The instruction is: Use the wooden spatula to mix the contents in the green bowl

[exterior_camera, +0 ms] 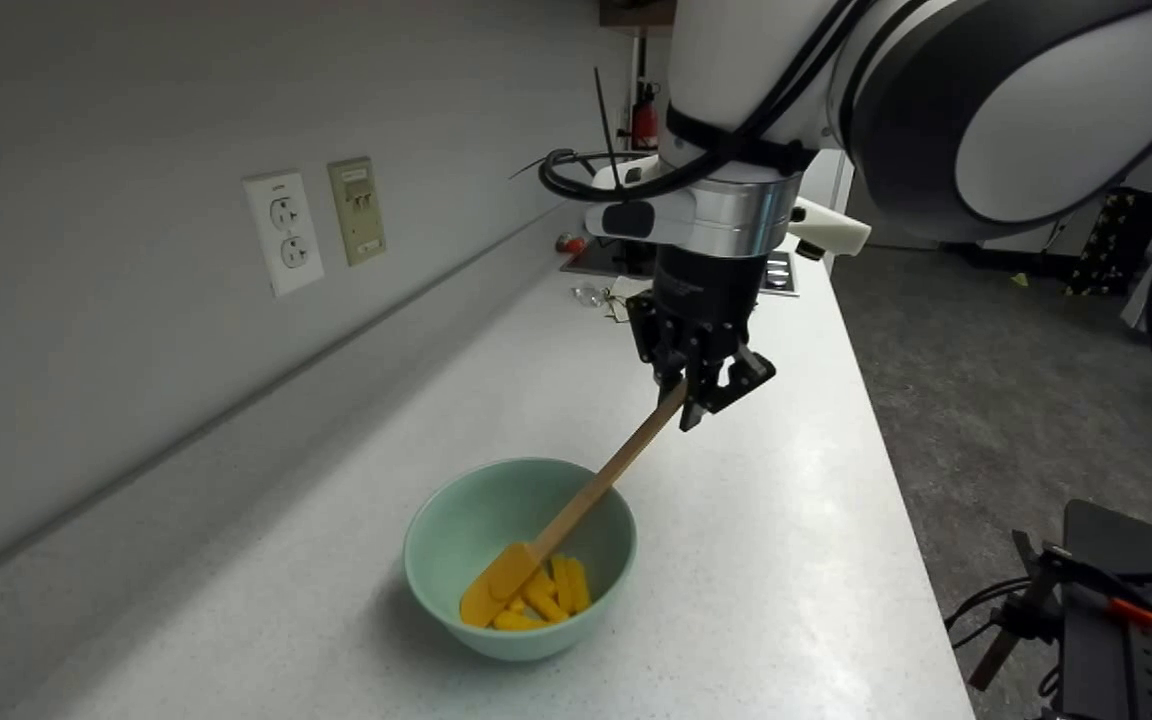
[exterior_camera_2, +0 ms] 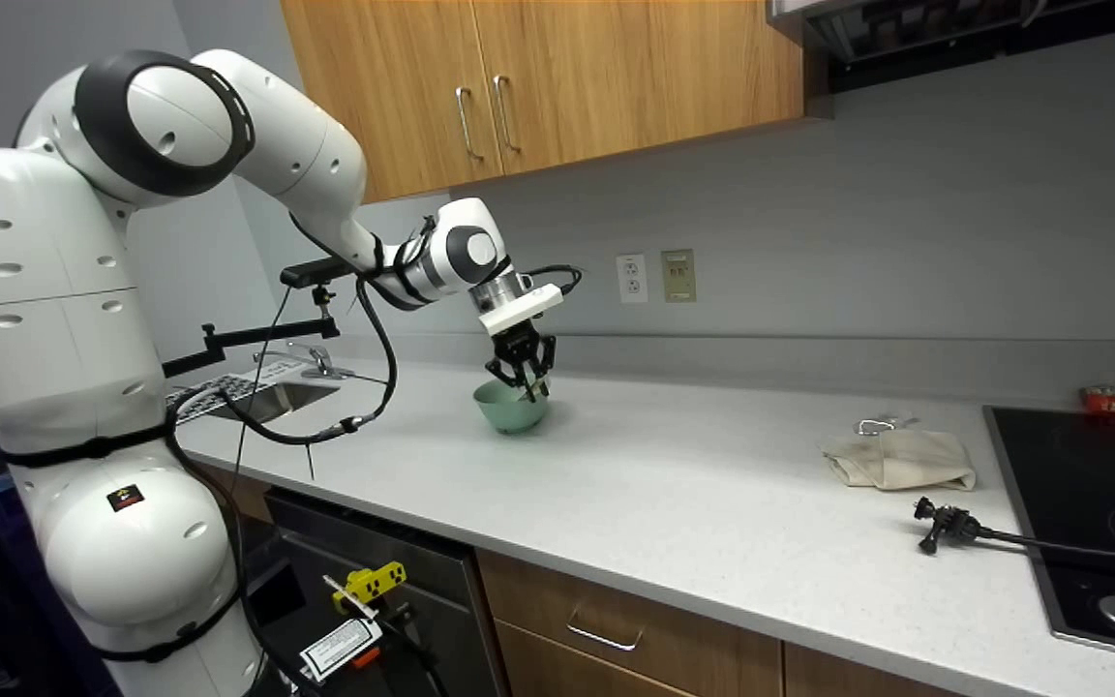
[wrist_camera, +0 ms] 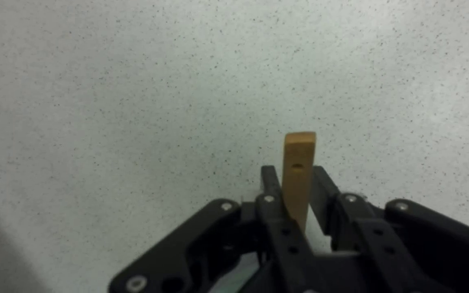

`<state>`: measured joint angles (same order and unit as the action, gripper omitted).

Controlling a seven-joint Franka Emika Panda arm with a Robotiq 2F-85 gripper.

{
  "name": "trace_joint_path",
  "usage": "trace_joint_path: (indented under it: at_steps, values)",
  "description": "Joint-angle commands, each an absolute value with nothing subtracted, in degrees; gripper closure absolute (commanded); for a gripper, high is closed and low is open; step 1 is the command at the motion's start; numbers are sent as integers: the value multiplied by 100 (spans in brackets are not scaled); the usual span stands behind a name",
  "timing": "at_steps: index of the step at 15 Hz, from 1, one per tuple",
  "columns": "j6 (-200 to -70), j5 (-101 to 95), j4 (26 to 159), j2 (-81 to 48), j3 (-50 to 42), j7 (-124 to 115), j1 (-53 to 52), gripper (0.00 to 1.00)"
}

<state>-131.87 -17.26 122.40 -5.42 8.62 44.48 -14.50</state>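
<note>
Mint-green bowl [exterior_camera: 471, 508] on a white speckled countertop [exterior_camera: 756, 580] holds bright yellow chunks [exterior_camera: 543, 598], with the wooden spatula [exterior_camera: 606, 480] slanting in, its blade [exterior_camera: 498, 588] down beside them. Robotiq gripper [wrist_camera: 294, 175] pinches the handle [wrist_camera: 298, 179] near its upper end, fingers [wrist_camera: 322, 183] against both sides. Well apart, a folded beige cloth [exterior_camera_2: 904, 461] lies just beside the black cooktop [exterior_camera_2: 1070, 469]

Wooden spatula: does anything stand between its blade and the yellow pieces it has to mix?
Nothing visible does. The gripper holds the wooden spatula, and its blade is already inside the green bowl, with the yellow pieces right next to it.
</note>
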Motion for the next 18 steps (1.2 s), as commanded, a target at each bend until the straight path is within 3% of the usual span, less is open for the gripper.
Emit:
trace_joint_path:
  at_steps: [1, 3, 18]
  values:
    - [-13354, -1952, 12206, -570, 995, 4382, -1343, 100]
    - [-13408, -1983, 12164, -580, 1006, 4342, -1346, 96]
    - [-13196, -3098, 12002, -500, 1108, 5108, -1383, 96]
